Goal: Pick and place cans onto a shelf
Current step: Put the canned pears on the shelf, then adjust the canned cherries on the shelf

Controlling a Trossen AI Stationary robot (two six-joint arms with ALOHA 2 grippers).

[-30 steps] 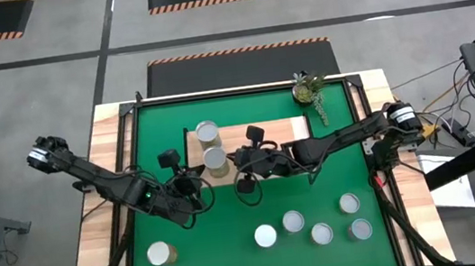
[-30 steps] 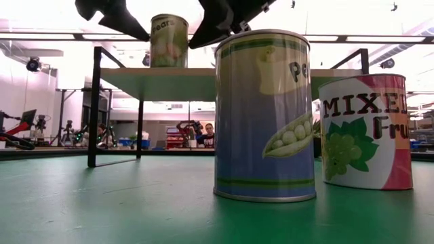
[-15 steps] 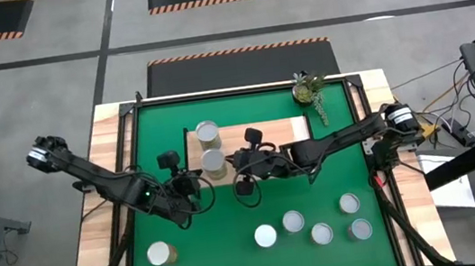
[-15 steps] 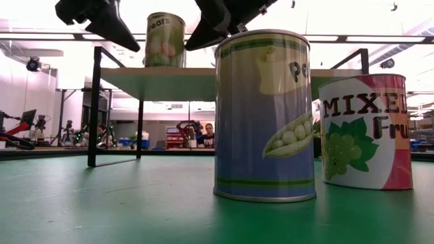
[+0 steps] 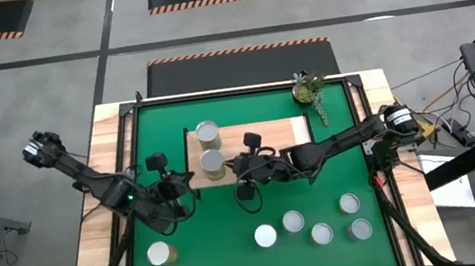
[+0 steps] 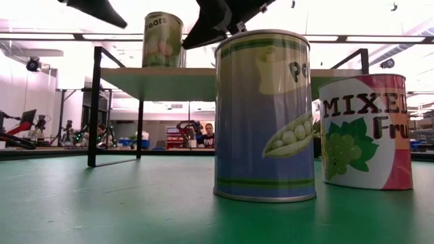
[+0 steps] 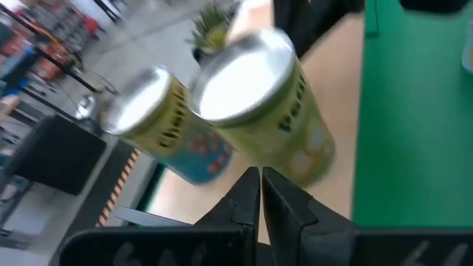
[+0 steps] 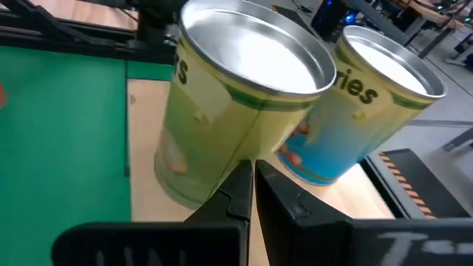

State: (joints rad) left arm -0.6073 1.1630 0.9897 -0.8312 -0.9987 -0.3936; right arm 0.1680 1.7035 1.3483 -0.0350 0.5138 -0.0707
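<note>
Right wrist view shows the right gripper (image 8: 252, 171), fingers together, empty, just before a rigid, smooth-sided pears can (image 8: 236, 103); best gripped mid-wall, below the rim.

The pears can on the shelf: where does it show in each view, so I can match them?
High: pears can, nearer of two on the shelf.
Low: on the shelf top, upper left.
Left wrist: the centre can.
Right wrist: the green-yellow one.
Shared landmark: the cherries can beside it.
</note>
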